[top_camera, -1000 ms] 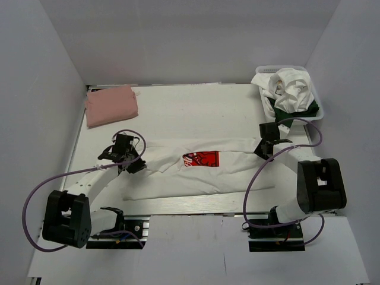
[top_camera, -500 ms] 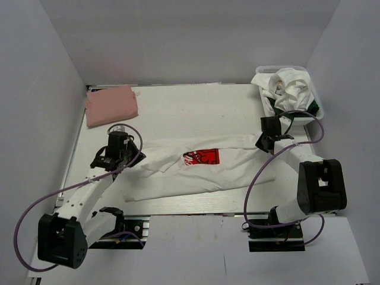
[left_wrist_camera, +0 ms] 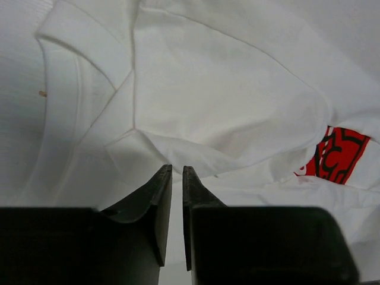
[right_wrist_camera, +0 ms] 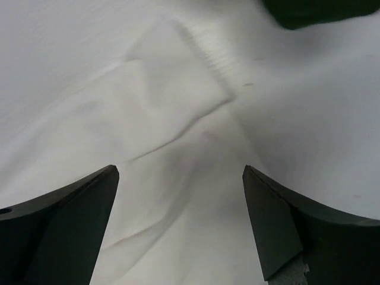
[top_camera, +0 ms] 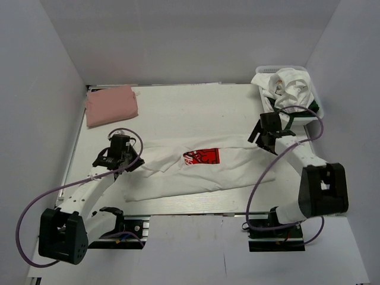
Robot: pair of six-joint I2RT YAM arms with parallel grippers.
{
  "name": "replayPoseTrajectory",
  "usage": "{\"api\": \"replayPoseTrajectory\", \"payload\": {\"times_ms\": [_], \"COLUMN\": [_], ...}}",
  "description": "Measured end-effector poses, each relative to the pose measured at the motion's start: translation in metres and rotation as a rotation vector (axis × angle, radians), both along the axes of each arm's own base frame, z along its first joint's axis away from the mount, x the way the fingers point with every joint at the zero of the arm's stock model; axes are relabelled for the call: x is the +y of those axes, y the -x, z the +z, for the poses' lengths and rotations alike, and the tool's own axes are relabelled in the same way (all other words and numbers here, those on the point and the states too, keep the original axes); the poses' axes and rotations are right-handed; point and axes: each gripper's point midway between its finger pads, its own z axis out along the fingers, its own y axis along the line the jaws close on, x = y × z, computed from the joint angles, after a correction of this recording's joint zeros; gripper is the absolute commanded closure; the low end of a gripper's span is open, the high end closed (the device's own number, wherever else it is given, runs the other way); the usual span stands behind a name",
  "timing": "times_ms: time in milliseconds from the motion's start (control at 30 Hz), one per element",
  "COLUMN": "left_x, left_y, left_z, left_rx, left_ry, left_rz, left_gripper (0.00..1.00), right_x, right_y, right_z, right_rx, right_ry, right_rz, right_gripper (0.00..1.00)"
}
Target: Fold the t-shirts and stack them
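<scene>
The large white t-shirt [top_camera: 202, 178] lies folded into a long band across the middle of the table, its red print [top_camera: 201, 157] facing up. My left gripper [top_camera: 132, 161] hangs low over the shirt's left end by the collar [left_wrist_camera: 65, 113]. In the left wrist view its jaws [left_wrist_camera: 177, 169] stand a narrow slit apart with nothing between them. My right gripper [top_camera: 259, 135] is at the shirt's right end, open wide above flat white cloth [right_wrist_camera: 178, 107], holding nothing. A folded salmon-pink t-shirt [top_camera: 111, 105] lies at the far left corner.
A white mesh basket [top_camera: 316, 98] at the far right holds crumpled white [top_camera: 285, 86] and dark green t-shirts. White walls close in the table on three sides. The right arm's cable loops just in front of the basket.
The right gripper has opened wide and moved a little toward the basket. The left gripper's jaws are still a narrow slit apart. The white shirt's ends now lie flat on the table.
</scene>
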Motion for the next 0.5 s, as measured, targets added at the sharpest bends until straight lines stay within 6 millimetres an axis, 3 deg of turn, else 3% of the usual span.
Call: {"api": "replayPoseTrajectory", "payload": {"times_ms": [67, 133, 267, 333, 400, 500], "left_x": [0.003, 0.008, 0.011, 0.011, 0.008, 0.004], "left_y": [0.0, -0.001, -0.001, -0.002, -0.003, -0.004], "left_z": [-0.004, -0.007, -0.013, -0.016, -0.019, -0.027], "left_rx": [0.02, 0.032, 0.056, 0.064, 0.068, 0.085], "left_ry": [-0.015, -0.028, -0.042, -0.042, -0.034, -0.021], "left_rz": [0.014, 0.031, 0.043, 0.042, 0.035, 0.022], "left_gripper": [0.66, 0.64, 0.61, 0.61, 0.61, 0.63], "right_x": [0.032, 0.076, 0.186, 0.228, 0.259, 0.278], "right_y": [-0.003, -0.001, 0.027, 0.049, 0.071, 0.09], "right_z": [0.023, 0.049, 0.08, 0.073, 0.054, 0.019], "right_rx": [-0.067, -0.139, -0.194, -0.176, -0.142, -0.08], "right_ry": [-0.08, -0.154, -0.257, -0.254, -0.204, -0.105], "right_rz": [0.133, 0.315, 0.769, 0.977, 1.187, 1.404], "right_gripper": [0.09, 0.09, 0.09, 0.09, 0.09, 0.09]}}
